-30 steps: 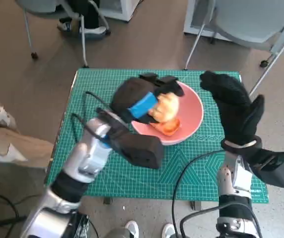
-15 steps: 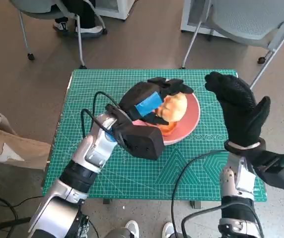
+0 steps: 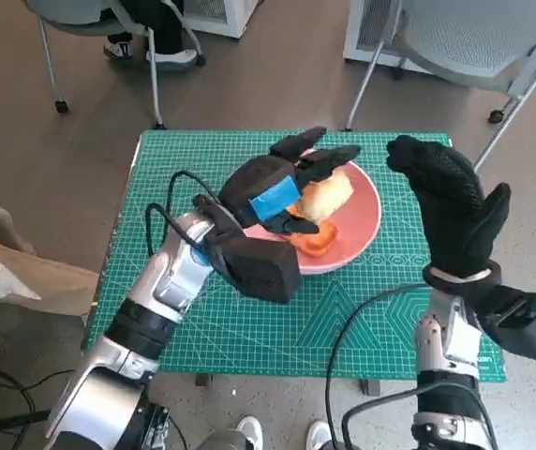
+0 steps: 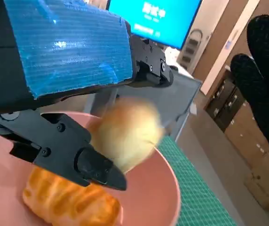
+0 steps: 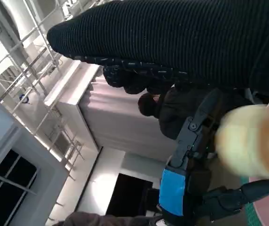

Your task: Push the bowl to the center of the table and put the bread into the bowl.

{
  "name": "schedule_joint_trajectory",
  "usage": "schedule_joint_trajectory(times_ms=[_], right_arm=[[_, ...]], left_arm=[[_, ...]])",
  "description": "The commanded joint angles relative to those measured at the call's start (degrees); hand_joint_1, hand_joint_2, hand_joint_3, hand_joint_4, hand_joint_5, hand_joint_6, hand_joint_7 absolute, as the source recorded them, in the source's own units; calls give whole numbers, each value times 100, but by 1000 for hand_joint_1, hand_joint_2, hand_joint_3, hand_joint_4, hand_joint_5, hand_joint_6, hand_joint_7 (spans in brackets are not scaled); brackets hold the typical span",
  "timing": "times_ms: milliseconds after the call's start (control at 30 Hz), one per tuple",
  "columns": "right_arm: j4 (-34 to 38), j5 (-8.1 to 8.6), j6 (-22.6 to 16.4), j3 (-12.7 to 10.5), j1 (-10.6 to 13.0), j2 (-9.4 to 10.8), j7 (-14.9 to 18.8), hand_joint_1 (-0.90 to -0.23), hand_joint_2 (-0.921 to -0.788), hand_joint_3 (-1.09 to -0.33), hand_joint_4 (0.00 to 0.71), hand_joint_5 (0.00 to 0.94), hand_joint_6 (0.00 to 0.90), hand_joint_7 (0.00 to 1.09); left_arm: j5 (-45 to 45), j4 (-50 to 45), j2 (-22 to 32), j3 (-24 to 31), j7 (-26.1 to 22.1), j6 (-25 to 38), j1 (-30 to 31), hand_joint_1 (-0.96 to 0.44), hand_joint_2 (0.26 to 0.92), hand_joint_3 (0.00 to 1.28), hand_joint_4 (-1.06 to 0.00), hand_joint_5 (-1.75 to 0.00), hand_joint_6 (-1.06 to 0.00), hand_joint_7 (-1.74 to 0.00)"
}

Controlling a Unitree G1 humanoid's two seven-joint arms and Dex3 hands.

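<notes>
A pink bowl (image 3: 364,228) sits right of the middle of the green mat (image 3: 174,169). In it lies an orange-brown pastry (image 3: 313,243), and a pale round bun (image 3: 330,195) is falling into the bowl. My left hand (image 3: 273,192) hovers over the bowl's left side with its fingers spread; the bun is loose just beyond the fingertips, blurred in the left wrist view (image 4: 127,136) above the pastry (image 4: 71,200). My right hand (image 3: 451,206) is raised at the bowl's right rim, fingers apart and holding nothing. The right wrist view shows the glove (image 5: 172,37), the left hand (image 5: 186,188) and the bun (image 5: 247,141).
Grey chairs (image 3: 455,37) stand behind the table, and a seated person's feet (image 3: 151,52) show at the far left. Brown paper (image 3: 15,272) lies on the floor to the left. Black cables (image 3: 170,211) loop off my left wrist.
My left hand's fingers have spread wider and let go of the bun, which is now falling into the bowl beyond them. The right hand has stayed raised.
</notes>
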Motion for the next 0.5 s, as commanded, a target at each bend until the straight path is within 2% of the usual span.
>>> schedule_joint_trajectory(times_ms=[33, 300, 500], right_arm=[[99, -46, -10, 15, -1, 18, -51, -623, -921, -752, 234, 1, 108, 470], [30, -59, 61, 39, -68, -5, -95, -620, -921, -756, 232, 0, 107, 471], [-238, -78, 205, 90, -118, -25, -188, -619, -921, -760, 230, 0, 104, 473]], left_arm=[[45, 140, 57, 60, 243, -204, -119, -676, 915, 107, 1, 1, -181, -6], [-274, 378, 144, 369, 446, -634, -102, -772, 921, 363, 1, 1, -159, 0], [-1573, 682, 14, 1071, -51, -1154, -21, -791, 921, 451, 1, 1, -156, 0]])
